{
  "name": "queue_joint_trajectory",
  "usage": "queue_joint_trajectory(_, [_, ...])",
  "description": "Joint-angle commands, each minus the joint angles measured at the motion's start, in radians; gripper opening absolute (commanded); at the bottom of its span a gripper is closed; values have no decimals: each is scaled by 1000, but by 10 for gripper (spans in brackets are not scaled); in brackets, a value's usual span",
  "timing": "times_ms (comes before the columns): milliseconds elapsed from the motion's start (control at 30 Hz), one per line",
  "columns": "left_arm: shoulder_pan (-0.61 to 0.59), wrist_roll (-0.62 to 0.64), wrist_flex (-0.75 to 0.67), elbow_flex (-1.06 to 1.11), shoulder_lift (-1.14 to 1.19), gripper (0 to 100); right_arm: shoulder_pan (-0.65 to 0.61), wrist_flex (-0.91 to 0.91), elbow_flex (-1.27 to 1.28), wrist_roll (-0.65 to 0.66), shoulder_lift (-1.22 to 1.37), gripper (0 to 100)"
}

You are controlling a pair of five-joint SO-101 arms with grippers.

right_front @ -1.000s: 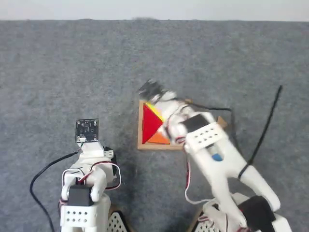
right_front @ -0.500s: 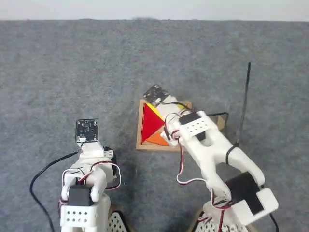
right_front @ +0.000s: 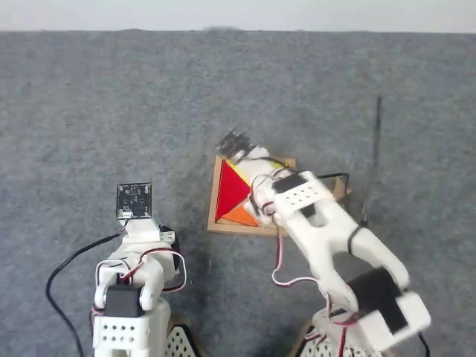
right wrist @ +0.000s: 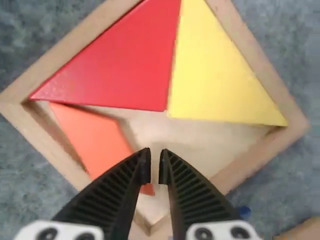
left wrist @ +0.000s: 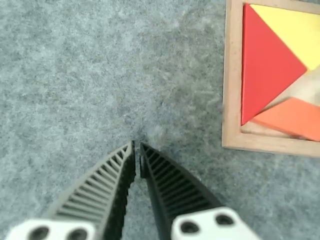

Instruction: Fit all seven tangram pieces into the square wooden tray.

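The square wooden tray (right wrist: 60,52) holds a large red triangle (right wrist: 125,65), a large yellow triangle (right wrist: 215,75) and an orange piece (right wrist: 95,142). My right gripper (right wrist: 151,154) hangs over the tray's bare floor beside the orange piece, shut, with nothing seen between its fingers. In the high view the right arm (right_front: 301,201) covers much of the tray (right_front: 214,197). My left gripper (left wrist: 136,146) rests shut on the carpet, apart from the tray (left wrist: 231,75), on the side where the red triangle (left wrist: 267,65) lies.
Grey carpet covers the whole table. A tan piece (right_front: 341,187) pokes out from under the right arm beside the tray. A black cable (right_front: 372,163) runs along the right side. The left arm (right_front: 137,260) sits folded at the front left.
The right arm has swung and settled lower over the tray; its cable whipped from slanted to upright. The tray shifted slightly to the left. The left arm stayed still.
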Motion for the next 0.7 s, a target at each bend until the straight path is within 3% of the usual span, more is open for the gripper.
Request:
queue_joint_trajectory(0, [-6,-15,5,-13,-20,14,62,84,-43,-26,-179,48])
queue_joint_trajectory(133, [-6,-15,5,-13,-20,14,56,171,34,-28,-255,47])
queue_joint_trajectory(300, [-6,-15,5,-13,-20,14,51,97,126,-26,-205,47])
queue_joint_trajectory(667, [-6,-15,5,-13,-20,14,45,30,49,-26,-10,47])
